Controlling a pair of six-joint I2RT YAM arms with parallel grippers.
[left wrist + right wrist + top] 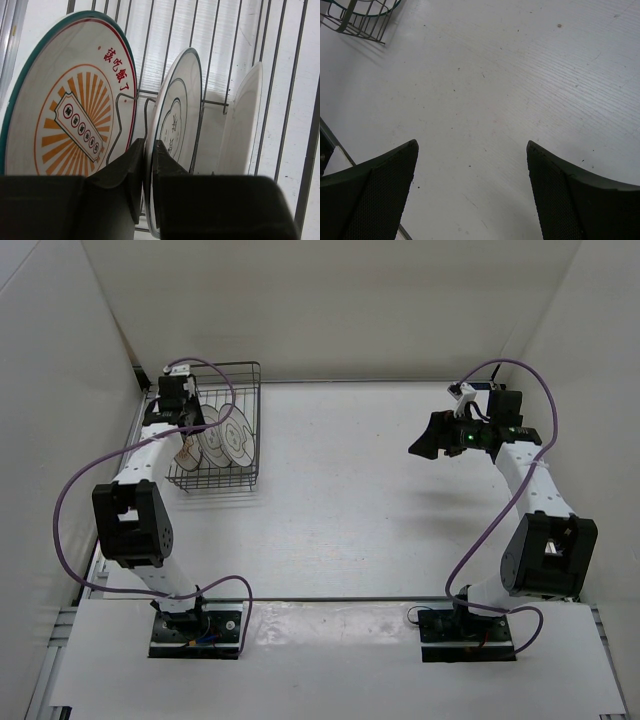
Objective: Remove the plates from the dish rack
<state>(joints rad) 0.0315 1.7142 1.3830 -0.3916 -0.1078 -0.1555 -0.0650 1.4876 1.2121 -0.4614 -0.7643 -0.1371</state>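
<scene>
Three dark-rimmed round plates (pixel 225 435) stand in the dark-grey wire dish rack (pixel 258 410) at upper left; with the left gripper (pixel 148 150) pinched on the rim of the middle white plate (pixel 177 110), a straight upward lift should free it without knocking its neighbours, while the right gripper (pixel 472 150) hangs open.

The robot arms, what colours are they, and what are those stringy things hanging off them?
The left arm and right arm have white tubes, chunky black joints and black bases. Those are purple cables, one per arm. The right gripper has dark fingers with tiny dots.
</scene>
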